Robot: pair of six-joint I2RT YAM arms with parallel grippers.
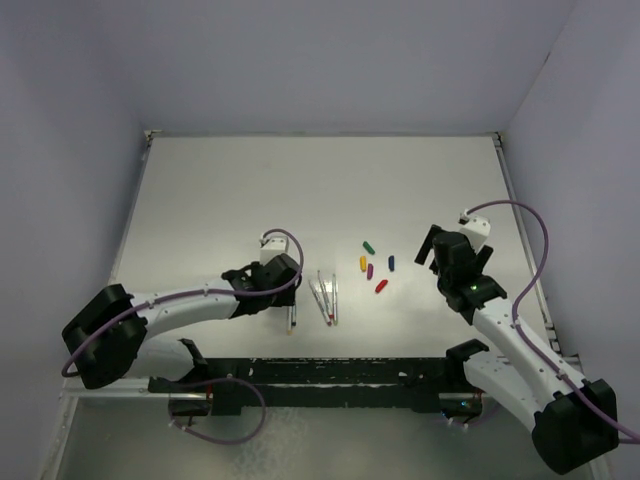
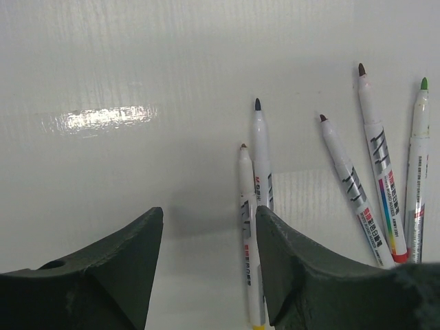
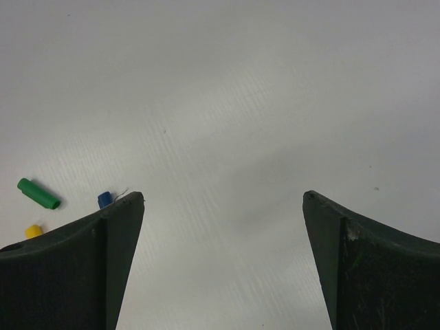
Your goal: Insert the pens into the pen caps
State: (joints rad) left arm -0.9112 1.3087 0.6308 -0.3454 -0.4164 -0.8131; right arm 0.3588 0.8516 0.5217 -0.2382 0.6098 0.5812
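Left end effector (image 2: 210,220) parted over the bench (image 2: 103,55), five pens (image 2: 375,172) fanned just right of it, right end effector (image 3: 223,199) spread wide, gripping nothing, pen caps (image 3: 38,194) scattered loose to its left.

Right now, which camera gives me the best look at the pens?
Left wrist: all five pens lie close up, with tips and barrel print clear. Top external shows them only as thin slivers between the arms. Right wrist shows no pens, only three caps.
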